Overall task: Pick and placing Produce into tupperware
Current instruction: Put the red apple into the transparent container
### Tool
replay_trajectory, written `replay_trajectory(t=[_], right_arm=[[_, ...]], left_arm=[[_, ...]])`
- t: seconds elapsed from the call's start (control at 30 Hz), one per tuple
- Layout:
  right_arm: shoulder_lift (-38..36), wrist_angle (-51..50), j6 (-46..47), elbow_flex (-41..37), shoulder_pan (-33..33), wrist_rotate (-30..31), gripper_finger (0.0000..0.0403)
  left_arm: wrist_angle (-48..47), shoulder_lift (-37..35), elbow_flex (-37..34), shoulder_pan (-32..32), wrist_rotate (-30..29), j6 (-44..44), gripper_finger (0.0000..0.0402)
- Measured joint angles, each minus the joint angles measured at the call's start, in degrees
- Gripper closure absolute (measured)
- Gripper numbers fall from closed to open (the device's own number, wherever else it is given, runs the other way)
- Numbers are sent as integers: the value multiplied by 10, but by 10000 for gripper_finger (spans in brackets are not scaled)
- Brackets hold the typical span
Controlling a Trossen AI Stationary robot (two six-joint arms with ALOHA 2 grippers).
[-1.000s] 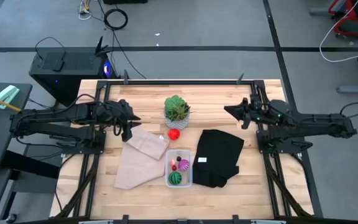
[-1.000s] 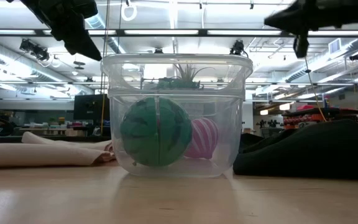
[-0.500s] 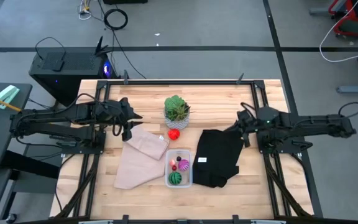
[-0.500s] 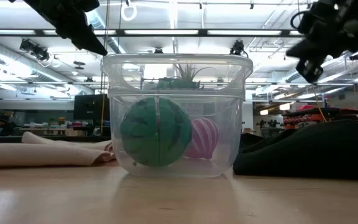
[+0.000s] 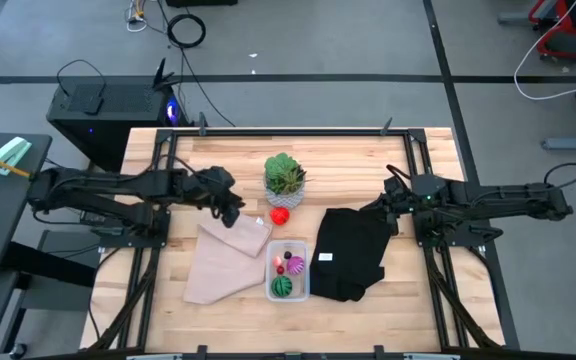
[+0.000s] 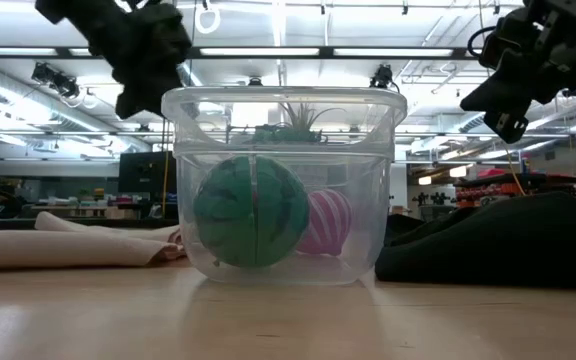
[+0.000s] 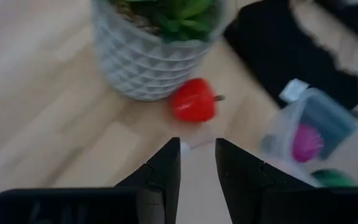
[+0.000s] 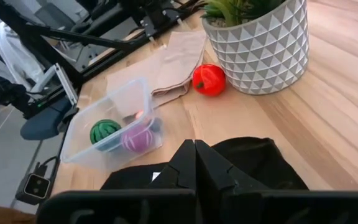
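Left gripper (image 5: pixel 230 207) moved toward red piece (image 5: pixel 280 215), slightly parted, potted plant (image 5: pixel 284 177) beside, right gripper (image 5: pixel 389 212) closed.

No text, brand or number can be read anywhere. The black cloth (image 5: pixel 353 252) carries a small white tag (image 5: pixel 326 258) — its print is too small to read.

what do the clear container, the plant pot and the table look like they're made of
Small clear rectangular container: looks like thin glossy plastic, since the fruit balls show through its walls. White faceted plant pot: probably matte ceramic or moulded plastic, with a triangle relief; hard to say which. Table: pale wood planks, with visible grain and seams.
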Motion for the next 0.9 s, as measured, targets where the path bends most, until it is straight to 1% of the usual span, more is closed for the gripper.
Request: replay_trajectory(t=[0.1,0.17,0.23,0.33,0.43,0.5,0.6,0.67,0.77,0.9], right_arm=[[0,0,2,0,0,0,401],[0,-2,11,0,0,1,401],[0,-8,22,0,0,4,401],[0,-15,36,0,0,14,402],[0,-25,47,0,0,22,401],[0,-28,47,0,0,26,400],[0,-30,37,0,-1,31,400],[0,-30,18,0,-1,31,401],[0,-30,4,0,-1,31,401],[0,-30,-15,0,-1,31,400]], left_arm=[[80,21,0,-18,27,-55,294],[118,30,1,-31,28,-112,294],[126,38,5,-45,4,-157,295],[118,48,18,-75,-51,-166,303],[82,58,43,-110,-99,-182,325],[60,67,71,-134,-127,-188,344],[15,93,128,-168,-181,-222,374],[-27,123,171,-188,-220,-257,391],[-99,186,244,-206,-264,-344,396],[-184,287,332,-209,-267,-423,377]])
